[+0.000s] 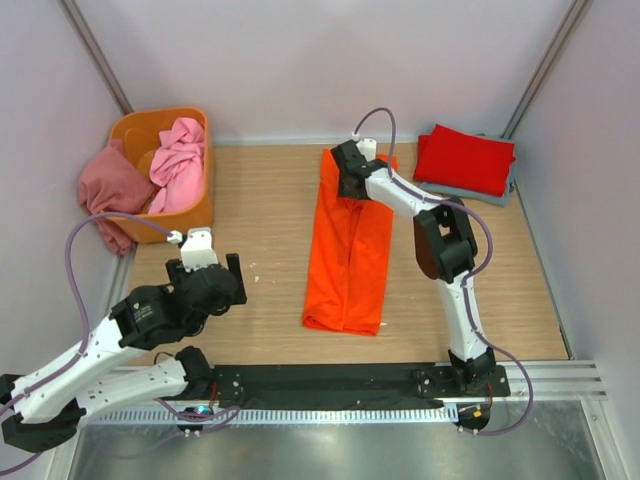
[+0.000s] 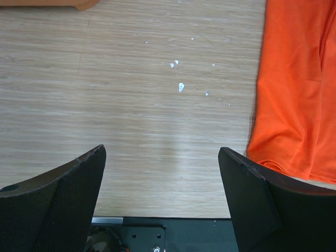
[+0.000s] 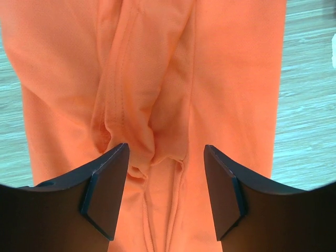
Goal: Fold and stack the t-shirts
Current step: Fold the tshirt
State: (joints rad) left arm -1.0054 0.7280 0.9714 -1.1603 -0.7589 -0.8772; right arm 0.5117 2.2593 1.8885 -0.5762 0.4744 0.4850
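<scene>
Folding the orange t-shirt, now a long strip mid-table. Right gripper hangs over its far end, jaws apart. Left gripper spread above the wood beside the near hem (nothing held). Next, probably: pinch the far end, carry it nearward, halving the strip.

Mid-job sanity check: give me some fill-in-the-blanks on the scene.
The right gripper hangs ____ over the orange shirt.
The red shirt lies folded on the grey-blue shirt in the far ____ corner.
The light pink shirt sits in the tub in the far ____ corner.
Missing: open; right; left.
</scene>
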